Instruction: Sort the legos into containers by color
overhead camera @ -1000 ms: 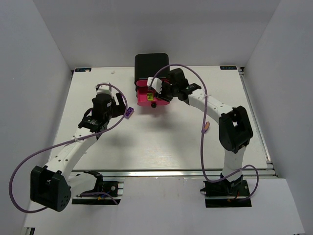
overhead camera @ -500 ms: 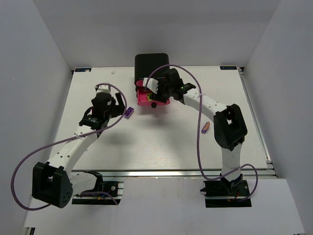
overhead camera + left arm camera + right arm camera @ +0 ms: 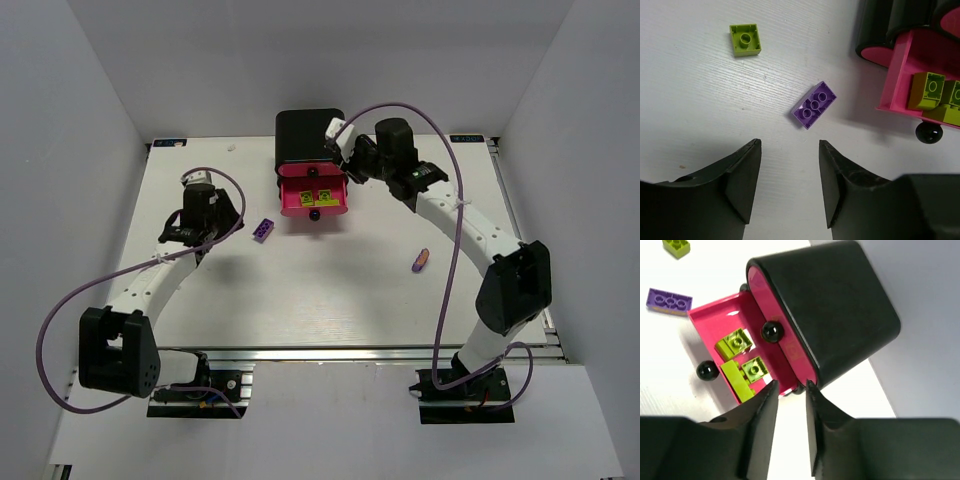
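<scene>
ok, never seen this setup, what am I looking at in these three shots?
Two robot arms bolted to a table edge. The wide picture looks down from above; the other two come from cameras on each wrist, so the dark prongs at the bottom are that arm's own gripper. Left gripper and right gripper are both open and hold nothing. A black cabinet has one pink drawer pulled out with lime bricks inside. On the table lie a purple brick, a loose lime brick and a small pink piece.

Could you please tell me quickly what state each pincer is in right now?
Left pincer: open, empty, with the purple lego just ahead.
Right pincer: slightly open, empty, at the open pink drawer.
</scene>
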